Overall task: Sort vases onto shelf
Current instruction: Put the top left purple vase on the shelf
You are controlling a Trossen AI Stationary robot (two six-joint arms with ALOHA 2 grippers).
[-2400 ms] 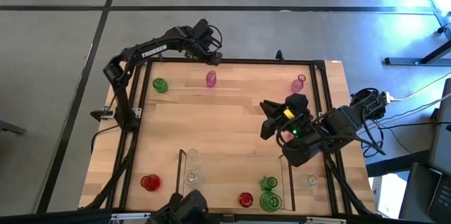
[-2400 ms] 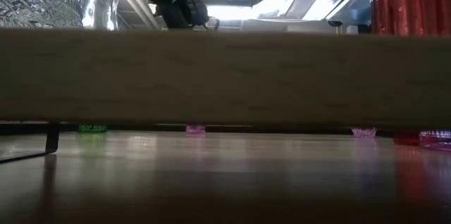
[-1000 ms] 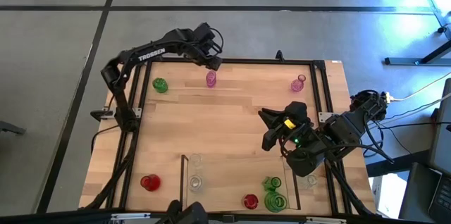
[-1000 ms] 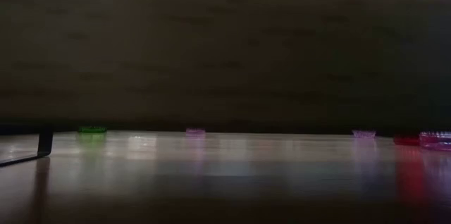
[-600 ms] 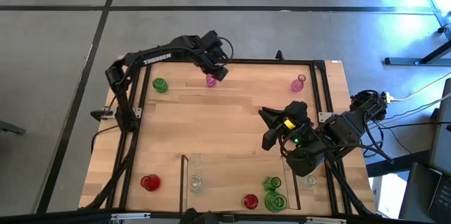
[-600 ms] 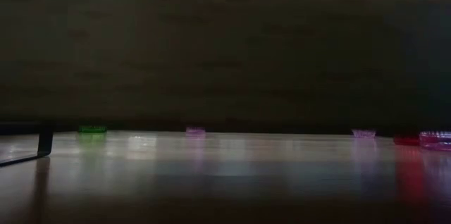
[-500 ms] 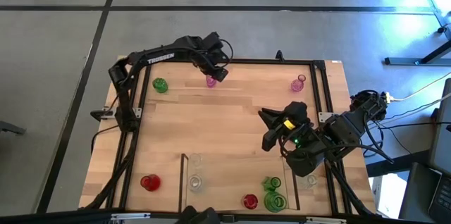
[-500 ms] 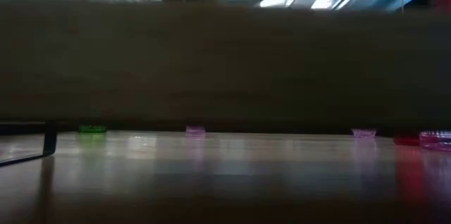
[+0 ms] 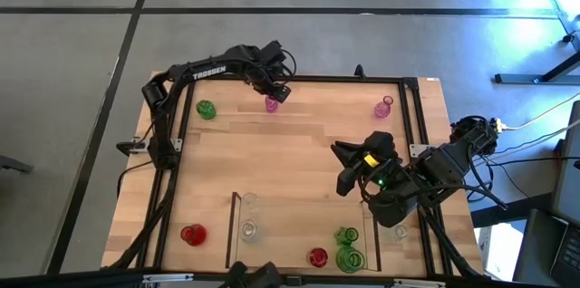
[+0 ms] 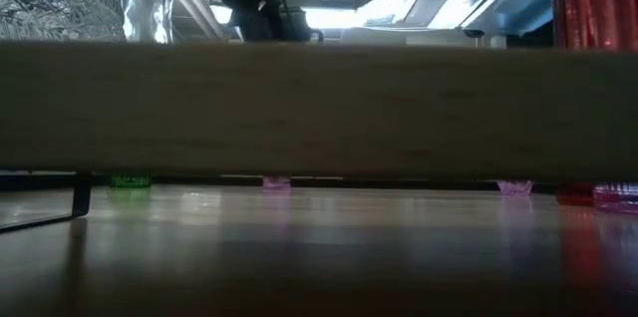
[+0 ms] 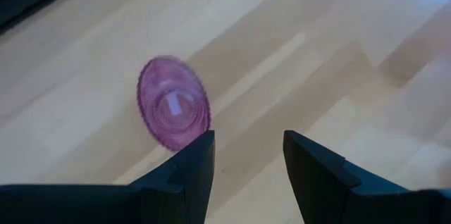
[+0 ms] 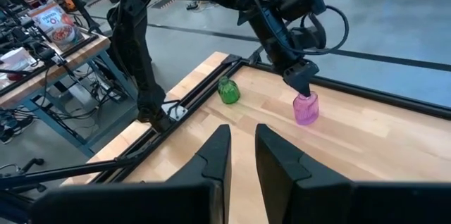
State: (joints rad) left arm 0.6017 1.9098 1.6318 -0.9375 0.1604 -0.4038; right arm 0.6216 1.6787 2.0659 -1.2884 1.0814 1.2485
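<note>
Reaching for the far-edge pink vase with my left tool.
Its jaws stand part open and empty just above the neck; next I must lower, clamp, carry to the shelf. Right tool waits mid-table, narrow, empty.

A light wood table is sitting inside a black frame. Along its far edge, a green vase is standing near the left corner, a pink vase is standing further right, and a second pink vase is resting close to the right rail. Toward the near edge the shelf is standing raised above the wood, holding two clear vases in one column, a red vase and two green vases further right. A red vase is standing just left of it, and a clear vase is sitting right of it
</note>
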